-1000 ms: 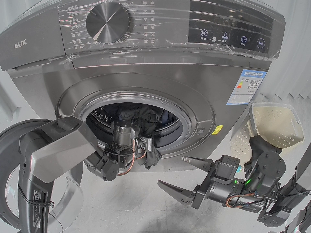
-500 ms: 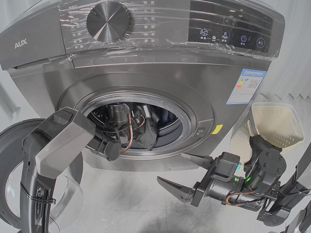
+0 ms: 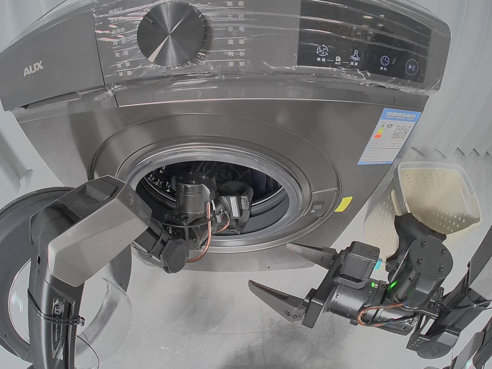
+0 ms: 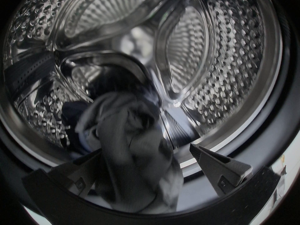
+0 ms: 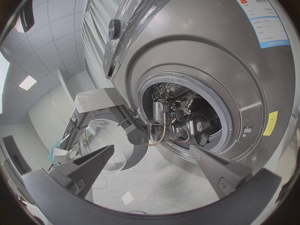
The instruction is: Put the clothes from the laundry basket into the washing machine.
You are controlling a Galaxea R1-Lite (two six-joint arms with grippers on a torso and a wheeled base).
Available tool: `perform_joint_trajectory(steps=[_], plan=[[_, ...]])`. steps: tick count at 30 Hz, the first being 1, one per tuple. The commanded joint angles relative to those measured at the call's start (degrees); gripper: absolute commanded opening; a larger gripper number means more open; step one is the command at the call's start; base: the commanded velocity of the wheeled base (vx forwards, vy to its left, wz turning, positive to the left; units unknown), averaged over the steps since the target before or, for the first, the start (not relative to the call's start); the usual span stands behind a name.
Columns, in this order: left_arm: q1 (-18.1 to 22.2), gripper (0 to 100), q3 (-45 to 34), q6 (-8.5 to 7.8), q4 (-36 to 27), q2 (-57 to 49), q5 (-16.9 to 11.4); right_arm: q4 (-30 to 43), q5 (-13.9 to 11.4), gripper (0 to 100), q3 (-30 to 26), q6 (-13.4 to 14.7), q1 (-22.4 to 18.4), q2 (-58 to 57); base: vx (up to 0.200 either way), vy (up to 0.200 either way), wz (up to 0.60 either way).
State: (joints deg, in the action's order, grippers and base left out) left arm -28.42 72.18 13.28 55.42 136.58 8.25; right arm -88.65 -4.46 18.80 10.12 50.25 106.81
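Now: left arm rises from beside the open door (image 3: pixel 20 262), bends at the elbow, and has its wrist pushed through the port of the washing machine (image 3: pixel 246 119). Left claw (image 4: pixel 144 150) sits just inside the front lip of the drum (image 4: pixel 243 63), pointing at the back wall. Its fingers are spread wide. A bunch of grey and dark clothes (image 4: pixel 134 169) lies between them, against one finger and apart from the other, not clamped. The bunch rests low in the drum at the front lip, with more dark cloth behind it, deeper in. Drum walls above and to either side of the claw are bare perforated steel, so there is room on those sides.

Right arm is low and outside the machine, forearm roughly level above the floor (image 3: pixel 205 308), below and to the right of the port. Right claw (image 3: pixel 270 267) is wide, holds nothing and touches nothing. Its tips aim toward the left, and the upper one lies near the port's lower rim but apart from it. Basket (image 3: pixel 441 196) is upright just beside the machine's right front corner, mouth up. Bare floor lies between the right claw and the door.
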Motion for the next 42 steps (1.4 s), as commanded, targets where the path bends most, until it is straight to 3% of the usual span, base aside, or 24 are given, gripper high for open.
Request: perform_joint_trajectory(steps=[1,12,13,15,23,30,37,42], plan=[[-1.6,100,-6.2,-0.36,-2.6,-3.9,-1.9,0.0,0.0,100,-0.2,0.1,0.0,0.1,0.000,0.000,0.00],[-0.9,100,-6.3,-1.67,-2.2,1.1,-2.3,0.0,0.0,100,-0.3,0.1,0.3,0.1,0.000,0.000,0.00],[-0.7,0,-6.3,-2.47,-2.2,1.7,-2.2,0.0,0.0,100,-0.3,0.1,0.2,0.1,0.000,0.000,0.00],[-0.1,0,-5.5,-3.26,-2.1,2.3,-2.1,0.0,0.0,100,-0.3,0.1,0.3,0.1,0.000,0.000,0.00],[0.5,0,-2.2,-3.17,-2.2,2.9,-1.7,0.0,0.0,100,-0.3,0.1,0.2,0.1,0.000,0.000,0.00],[1.2,0,6.8,-1.32,-2.3,3.9,-0.8,0.0,0.1,100,-0.3,0.1,0.4,0.1,0.000,0.000,0.00],[3.3,0,18.2,-1.06,0.7,7.9,1.6,0.0,0.3,100,-0.1,0.2,0.4,0.1,0.000,0.000,0.00],[3.4,0,21.8,1.05,1.3,8.7,2.3,0.0,0.6,100,0.0,0.3,0.5,0.1,0.000,0.000,0.00]])
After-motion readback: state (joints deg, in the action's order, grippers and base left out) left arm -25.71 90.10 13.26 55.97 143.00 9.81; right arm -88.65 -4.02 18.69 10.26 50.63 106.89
